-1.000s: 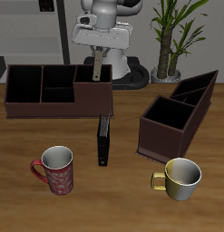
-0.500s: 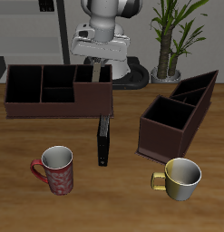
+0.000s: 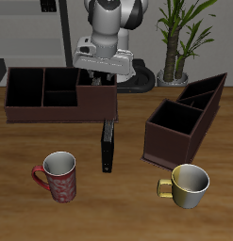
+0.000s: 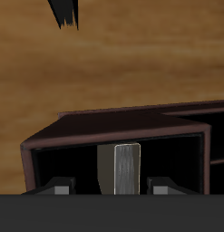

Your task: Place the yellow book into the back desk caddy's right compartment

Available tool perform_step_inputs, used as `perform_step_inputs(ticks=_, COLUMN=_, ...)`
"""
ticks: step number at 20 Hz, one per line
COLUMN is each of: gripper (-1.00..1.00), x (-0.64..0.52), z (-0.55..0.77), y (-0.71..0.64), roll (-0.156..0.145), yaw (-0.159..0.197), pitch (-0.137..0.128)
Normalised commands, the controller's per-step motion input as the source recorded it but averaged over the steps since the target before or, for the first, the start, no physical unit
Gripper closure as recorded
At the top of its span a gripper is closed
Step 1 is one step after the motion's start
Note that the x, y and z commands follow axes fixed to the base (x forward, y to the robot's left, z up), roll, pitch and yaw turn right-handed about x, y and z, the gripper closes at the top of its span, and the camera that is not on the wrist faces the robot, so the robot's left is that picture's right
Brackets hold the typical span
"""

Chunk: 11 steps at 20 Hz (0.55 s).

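The back desk caddy [image 3: 52,111] is a long dark-brown box at the back of the table. My gripper [image 3: 97,75] hangs just over its right compartment [image 3: 96,87]. In the wrist view the yellow book [image 4: 128,168] stands upright inside that compartment [image 4: 77,159]. My gripper [image 4: 112,188] is open, and its fingertips [image 4: 61,188] sit wide apart on either side of the book with a gap to each. In the exterior view the book is hidden by the gripper and the caddy wall.
A black book [image 3: 108,146] lies in front of the caddy; it also shows in the wrist view [image 4: 66,14]. A diagonally turned dark-brown caddy [image 3: 184,118] stands beside it. A red mug [image 3: 57,176] and a golden mug [image 3: 187,184] stand near the front edge.
My gripper came down with the yellow book, which was tilted above the caddy, into the right compartment. The fingers now stand apart and the book rests inside.
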Motion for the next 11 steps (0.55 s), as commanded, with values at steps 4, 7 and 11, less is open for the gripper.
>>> perform_step_inputs(ticks=4, gripper=-1.00, x=0.06, z=0.03, y=-0.06, roll=0.010, yaw=-0.009, pitch=0.004)
perform_step_inputs(ticks=7, gripper=-1.00, x=0.00, z=0.08, y=-0.01, roll=0.007, yaw=-0.027, pitch=-0.015)
perform_step_inputs(ticks=11, gripper=-1.00, x=0.03, z=0.19, y=0.11, roll=0.026, yaw=0.020, pitch=-0.020)
